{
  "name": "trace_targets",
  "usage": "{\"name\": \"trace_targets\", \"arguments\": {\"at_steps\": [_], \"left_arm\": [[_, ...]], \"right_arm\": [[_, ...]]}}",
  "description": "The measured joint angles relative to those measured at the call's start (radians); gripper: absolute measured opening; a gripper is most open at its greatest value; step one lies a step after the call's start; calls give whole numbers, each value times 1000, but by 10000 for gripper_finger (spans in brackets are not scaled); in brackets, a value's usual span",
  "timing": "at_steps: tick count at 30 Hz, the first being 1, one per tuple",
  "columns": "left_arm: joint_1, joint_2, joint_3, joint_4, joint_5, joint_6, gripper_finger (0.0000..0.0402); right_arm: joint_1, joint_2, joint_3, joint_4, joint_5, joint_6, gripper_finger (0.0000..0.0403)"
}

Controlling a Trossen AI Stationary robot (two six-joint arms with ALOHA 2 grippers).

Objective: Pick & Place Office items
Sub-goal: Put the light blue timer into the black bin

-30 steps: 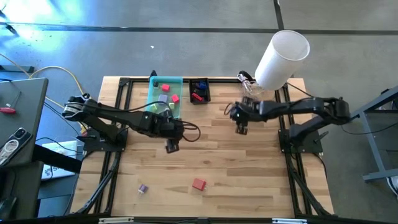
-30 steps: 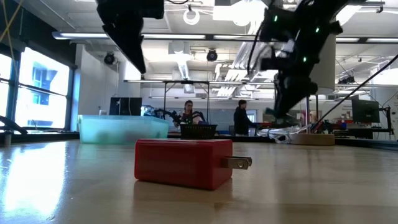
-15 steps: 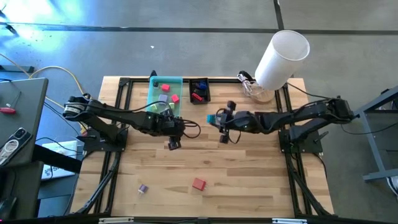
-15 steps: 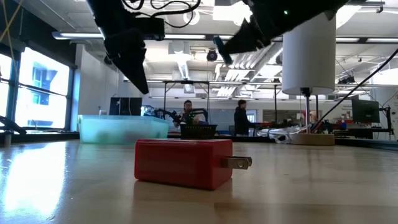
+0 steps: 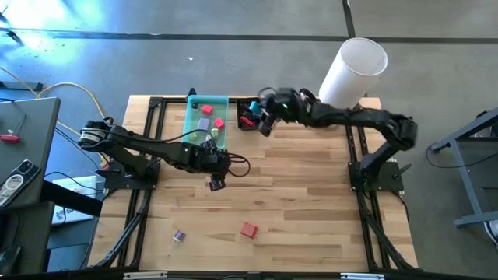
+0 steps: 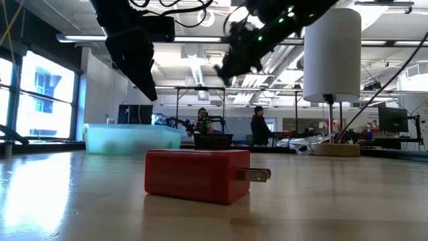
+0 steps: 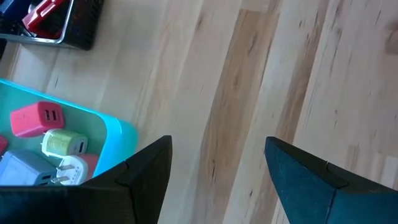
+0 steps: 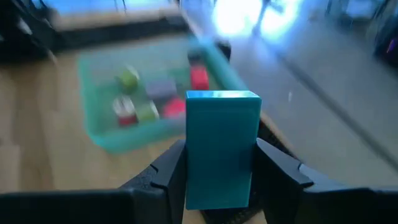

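My right gripper [image 5: 263,123] hangs over the black basket [image 5: 250,113] at the table's far side, shut on a teal block [image 8: 222,143]. The teal tray [image 5: 194,128] to the left of the basket holds several small office items [image 8: 148,99]. My left gripper [image 5: 215,182] stands open above bare wood, just off the tray's near right corner [image 7: 121,134], with nothing between its fingers. A red plug block [image 5: 248,230] lies flat on the near middle of the table. A small purple piece [image 5: 178,235] lies to its left. My right gripper pinches the teal block between its two fingers [image 8: 163,177], which lie on two opposite sides [image 8: 194,165] of its lower half. The fingers come from the table's right, slanting slightly downward. The block stands out past the fingertips, lifted clear above the basket.
A large white cylinder [image 5: 354,72] stands at the far right corner, behind my right arm. The black basket holds a red piece [image 7: 43,14]. People [image 6: 257,127] stand in the room far beyond the table. Open wood [image 5: 311,202] lies across the near and right parts.
My right gripper has swung from the table's right middle toward the far left, rising and tipping up nearer to level, carrying the teal block over the black basket. My left gripper has sunk a little toward the table and stayed open.
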Motion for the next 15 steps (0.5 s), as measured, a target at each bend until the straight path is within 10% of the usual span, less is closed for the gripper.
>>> {"name": "trace_targets", "arguments": {"at_steps": [15], "left_arm": [[-2,0,0,-107,0,-66,249]], "right_arm": [[-108,409,318,-221,-123,36,139]]}}
